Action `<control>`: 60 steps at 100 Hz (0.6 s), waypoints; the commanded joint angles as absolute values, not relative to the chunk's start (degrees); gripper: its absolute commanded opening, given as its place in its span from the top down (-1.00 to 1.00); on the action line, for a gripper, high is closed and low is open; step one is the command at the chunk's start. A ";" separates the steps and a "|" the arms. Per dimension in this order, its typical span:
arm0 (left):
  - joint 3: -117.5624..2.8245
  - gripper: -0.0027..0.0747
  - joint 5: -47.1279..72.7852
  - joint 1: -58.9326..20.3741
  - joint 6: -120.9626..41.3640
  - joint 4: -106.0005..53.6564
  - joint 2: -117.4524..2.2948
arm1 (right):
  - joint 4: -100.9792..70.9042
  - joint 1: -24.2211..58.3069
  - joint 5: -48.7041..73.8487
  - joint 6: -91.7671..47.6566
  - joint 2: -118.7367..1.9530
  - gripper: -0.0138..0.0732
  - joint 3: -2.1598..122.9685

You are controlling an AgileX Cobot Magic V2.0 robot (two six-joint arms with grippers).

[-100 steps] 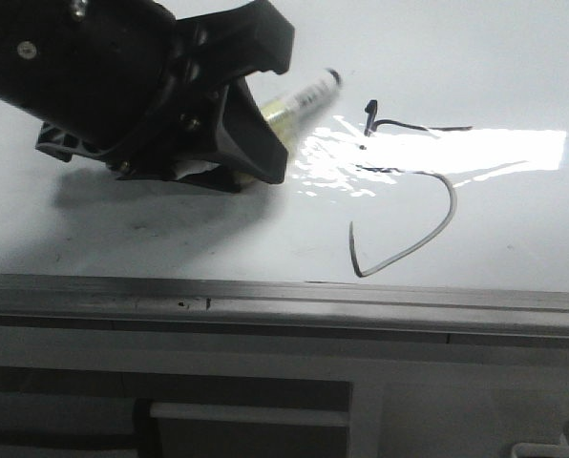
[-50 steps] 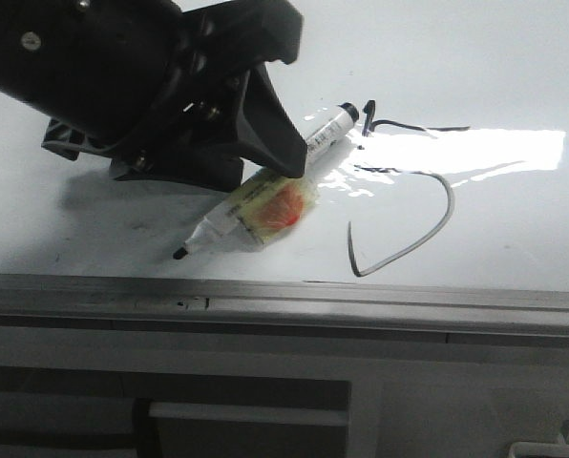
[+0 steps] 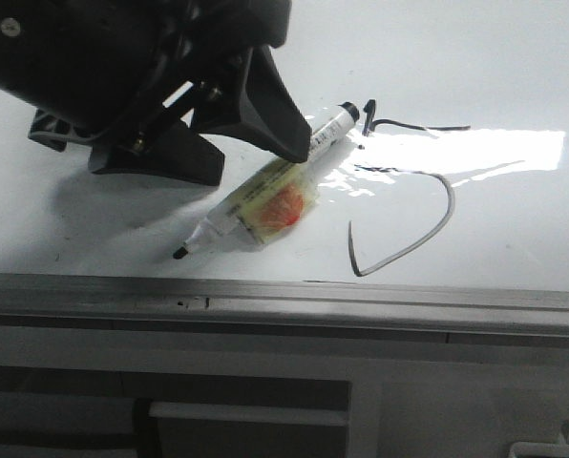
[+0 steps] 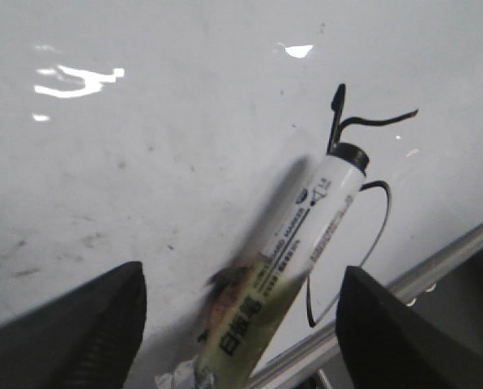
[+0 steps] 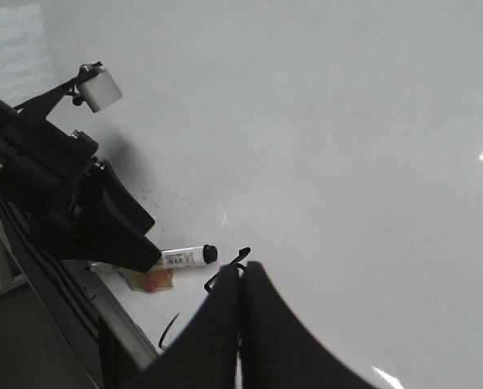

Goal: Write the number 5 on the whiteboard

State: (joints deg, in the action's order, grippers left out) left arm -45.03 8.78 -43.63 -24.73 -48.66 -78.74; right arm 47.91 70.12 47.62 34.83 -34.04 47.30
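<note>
Number 5 drawn on whiteboard — marker lying beside it, left hand spread above; right hand pressed together.

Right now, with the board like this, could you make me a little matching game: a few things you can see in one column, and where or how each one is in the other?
Things:
1. marker
2. number 5
3. left tool
4. right tool

States:
A. fingers closed together, holding nothing
B. drawn as a thin dark line on the whiteboard
C. lying flat on the board, tip toward the metal rail
D. open, fingers spread above the marker

Pairs: 1-C, 2-B, 3-D, 4-A
</note>
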 commanded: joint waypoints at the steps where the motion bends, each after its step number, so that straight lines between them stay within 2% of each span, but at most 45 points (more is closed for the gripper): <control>1: -45.11 -0.40 -3.81 -41.15 -24.59 -46.82 -77.54 | 51.01 69.96 44.27 35.27 -34.34 0.82 48.58; 29: -45.01 -0.33 -3.48 -41.15 -24.59 -40.09 -64.61 | 51.46 69.96 44.83 35.27 -34.11 0.82 48.58; 41: -44.20 -0.03 -2.95 -40.99 -24.59 -34.90 -56.26 | 51.46 69.96 48.73 35.27 -32.51 0.82 48.12; 60: -39.42 0.64 1.88 -37.83 -24.59 -25.06 -41.20 | 52.65 69.96 49.00 35.27 -23.07 0.80 41.98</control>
